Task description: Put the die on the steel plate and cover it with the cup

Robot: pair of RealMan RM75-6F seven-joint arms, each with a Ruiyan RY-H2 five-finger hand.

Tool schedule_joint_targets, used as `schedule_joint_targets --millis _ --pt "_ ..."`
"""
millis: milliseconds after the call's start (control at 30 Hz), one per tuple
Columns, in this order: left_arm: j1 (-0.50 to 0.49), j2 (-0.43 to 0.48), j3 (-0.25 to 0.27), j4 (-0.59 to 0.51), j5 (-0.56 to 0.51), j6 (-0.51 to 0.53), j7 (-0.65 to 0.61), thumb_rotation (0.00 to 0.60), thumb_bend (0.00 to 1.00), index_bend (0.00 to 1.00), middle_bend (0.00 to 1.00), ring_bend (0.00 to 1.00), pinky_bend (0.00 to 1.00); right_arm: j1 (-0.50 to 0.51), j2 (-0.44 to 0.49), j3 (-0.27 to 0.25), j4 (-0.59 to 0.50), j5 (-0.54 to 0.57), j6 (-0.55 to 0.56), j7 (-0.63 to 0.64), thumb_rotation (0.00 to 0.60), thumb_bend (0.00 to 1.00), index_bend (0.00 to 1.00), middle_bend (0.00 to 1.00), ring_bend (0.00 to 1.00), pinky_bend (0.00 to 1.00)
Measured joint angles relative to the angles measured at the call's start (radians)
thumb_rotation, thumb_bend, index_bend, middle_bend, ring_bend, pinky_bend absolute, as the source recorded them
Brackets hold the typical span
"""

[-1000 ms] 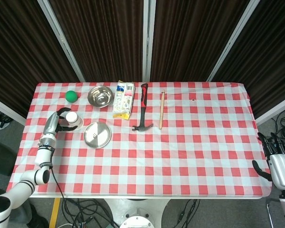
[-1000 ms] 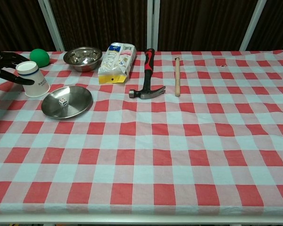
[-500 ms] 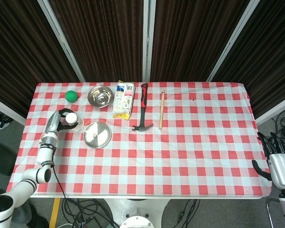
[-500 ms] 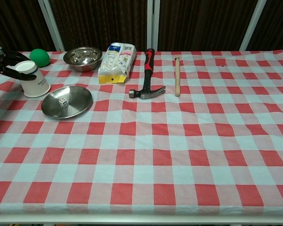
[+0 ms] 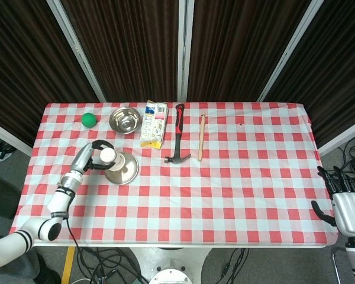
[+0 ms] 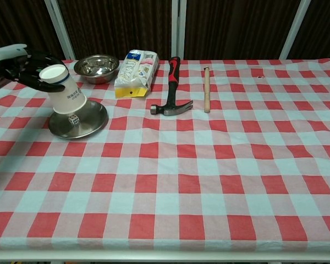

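Note:
My left hand (image 6: pixel 23 67) (image 5: pixel 93 155) grips a white paper cup (image 6: pixel 66 93) (image 5: pixel 111 161) upside down and tilted, held just over the left part of the steel plate (image 6: pixel 91 122) (image 5: pixel 128 171). A small white die (image 6: pixel 72 119) lies on the plate, right under the cup's rim. My right hand (image 5: pixel 348 204) hangs at the table's front right corner, away from everything, with its fingers apart and nothing in it.
A green ball (image 5: pixel 89 119), a steel bowl (image 6: pixel 95 66), a snack packet (image 6: pixel 135 71), a red-handled hammer (image 6: pixel 170 88) and a wooden stick (image 6: pixel 206 88) lie along the back of the checked table.
My left hand has lifted the cup off the cloth and carried it right, from beside the plate to over the die. The right hand has not moved.

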Motion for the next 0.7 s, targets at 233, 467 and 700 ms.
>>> schedule_joint_targets --millis 233,467,700 --pt "-0.021 -0.04 0.032 0.025 0.004 -0.022 0.058 0.6 0.3 0.46 0.32 0.18 0.24 -0.001 0.002 0.0 -0.002 0.001 -0.001 0.001 0.6 0.25 0.05 0.21 0.02 0.15" --pt "-0.031 -0.11 0.038 0.123 -0.028 -0.033 0.102 0.6 0.3 0.46 0.32 0.18 0.21 0.001 -0.001 0.0 0.001 0.002 -0.003 0.005 0.6 0.25 0.05 0.21 0.02 0.15" --pt "-0.033 -0.154 0.01 0.241 -0.074 -0.021 0.127 0.6 0.3 0.46 0.32 0.18 0.21 0.002 -0.002 -0.001 0.011 0.0 -0.006 0.016 0.6 0.25 0.05 0.21 0.02 0.15"
